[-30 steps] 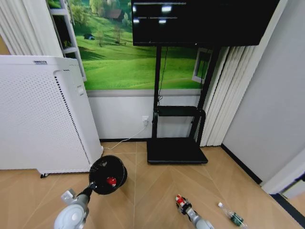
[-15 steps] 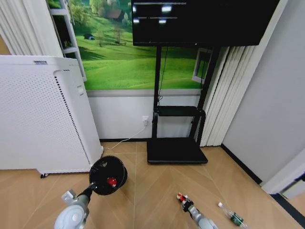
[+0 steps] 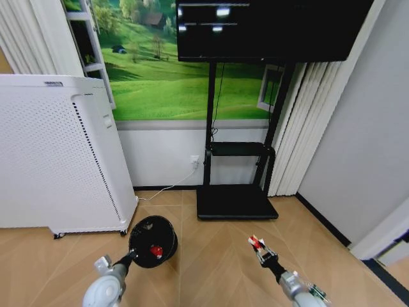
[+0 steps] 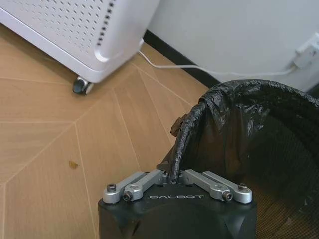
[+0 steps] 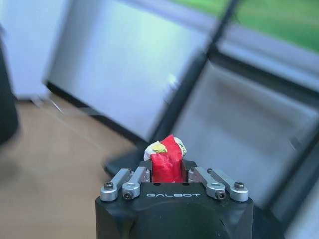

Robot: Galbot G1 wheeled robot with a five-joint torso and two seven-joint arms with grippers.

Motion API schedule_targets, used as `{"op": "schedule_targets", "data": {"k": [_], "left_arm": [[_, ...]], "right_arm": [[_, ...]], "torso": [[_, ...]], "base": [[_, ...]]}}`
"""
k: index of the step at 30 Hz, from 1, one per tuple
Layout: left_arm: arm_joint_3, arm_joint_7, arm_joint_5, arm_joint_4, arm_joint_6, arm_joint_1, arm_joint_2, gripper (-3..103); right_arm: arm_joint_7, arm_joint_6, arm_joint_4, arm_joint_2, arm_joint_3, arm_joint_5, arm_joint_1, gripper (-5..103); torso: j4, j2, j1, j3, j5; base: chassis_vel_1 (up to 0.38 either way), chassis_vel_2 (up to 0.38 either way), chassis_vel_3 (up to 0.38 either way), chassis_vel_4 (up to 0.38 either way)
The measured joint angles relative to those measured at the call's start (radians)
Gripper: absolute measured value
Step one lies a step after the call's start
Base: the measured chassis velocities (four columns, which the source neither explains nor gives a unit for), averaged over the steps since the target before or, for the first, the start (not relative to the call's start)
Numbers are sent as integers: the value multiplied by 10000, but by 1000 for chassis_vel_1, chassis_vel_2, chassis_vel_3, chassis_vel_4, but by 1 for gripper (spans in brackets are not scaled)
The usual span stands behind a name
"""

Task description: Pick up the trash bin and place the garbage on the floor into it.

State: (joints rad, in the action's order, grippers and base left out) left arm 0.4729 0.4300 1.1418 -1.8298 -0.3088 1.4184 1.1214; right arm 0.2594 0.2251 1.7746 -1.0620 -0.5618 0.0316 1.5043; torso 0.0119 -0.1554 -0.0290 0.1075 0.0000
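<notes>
Inside the trash bin [image 3: 153,241], one red piece [image 3: 154,249].

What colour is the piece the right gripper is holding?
Red and white, with a bit of yellow: the wrapper in the right gripper. Clearest in the right wrist view.

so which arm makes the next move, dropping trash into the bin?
Right. The right gripper is shut on the red-and-white wrapper, lifted above the floor. The left gripper clamps the trash bin rim.
</notes>
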Motion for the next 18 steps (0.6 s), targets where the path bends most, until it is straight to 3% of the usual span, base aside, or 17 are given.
{"op": "schedule_targets", "data": {"k": [3,7,9,13,18], "left_arm": [[-519,-256,-132,51,-153,-269,-126,1],[-823,-446,-188,-13,-329,-349,-287,1],[-1254,-888,-519,-87,-513,-370,-654,1],[-1885,-1680,-1183,-215,-690,-236,-1249,1],[-2396,-2067,-1510,-249,-724,-197,-1537,1]], "right_arm": [[489,-213,1488,267,610,268,242,29],[699,-328,2138,405,1123,313,188,29],[1073,-365,2651,616,1858,456,58,29],[1600,-35,2635,688,2657,383,76,29],[1906,149,2509,610,3081,202,279,29]], "torso": [[9,0,0,0,0],[8,1,0,0,-1],[3,0,0,0,1],[5,0,0,1,0],[7,1,0,1,1]], "base": [[0,0,0,0],[0,0,0,0],[0,0,0,0],[0,0,0,0],[0,0,0,0]]}}
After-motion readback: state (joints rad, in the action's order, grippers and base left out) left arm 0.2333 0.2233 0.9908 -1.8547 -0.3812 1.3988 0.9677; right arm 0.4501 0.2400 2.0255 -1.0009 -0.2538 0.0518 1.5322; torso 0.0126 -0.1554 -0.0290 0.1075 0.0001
